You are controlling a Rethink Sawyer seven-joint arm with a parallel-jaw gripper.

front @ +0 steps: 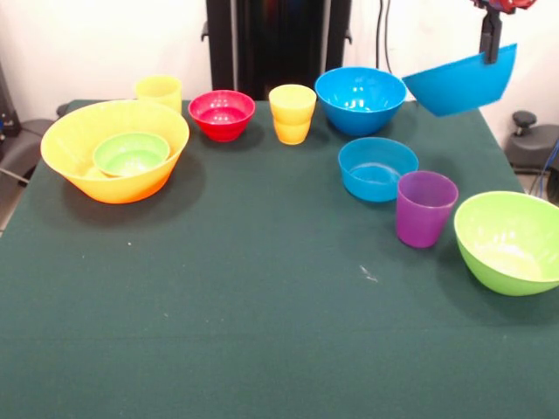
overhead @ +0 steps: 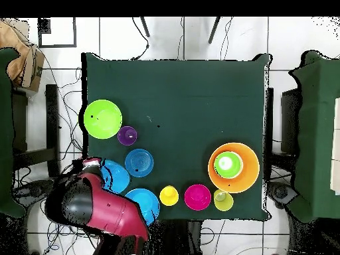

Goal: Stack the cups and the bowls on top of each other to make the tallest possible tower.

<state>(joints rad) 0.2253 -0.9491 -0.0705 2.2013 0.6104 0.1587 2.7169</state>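
On the left of the front view sits the tower (front: 114, 150): the huge orange-yellow bowl (front: 87, 135) with the small green bowl (front: 131, 154) resting inside it, slightly off-centre. Just behind its far rim stands a yellow cup (front: 158, 90). Next along the back of the desk (front: 244, 305) come the small red bowl (front: 222, 113), then the second yellow cup (front: 292, 113), then a large blue bowl (front: 360, 99). Nearer the camera sit the shallow blue bowl (front: 377, 168), the purple cup (front: 425, 208) just beside it, and the large lime green bowl (front: 509, 240) at the right edge.

Up at the top right, my jaws (front: 492, 39) are clamped on the near rim of the other large blue bowl (front: 460, 83), which hangs tilted, well clear of the desk.

My judgement is that this bowl has to travel the whole width of the desk to reach the tower, and the risks follow from that. I am pinching only the rim, so the glossy plastic could slip or swing if I move abruptly. Carried too low, its hanging edge could clip the blue bowl on the desk or topple a yellow cup. At the tower, the small green bowl already occupies the middle; a wide bowl set over it may rock or sit crooked instead of nesting.
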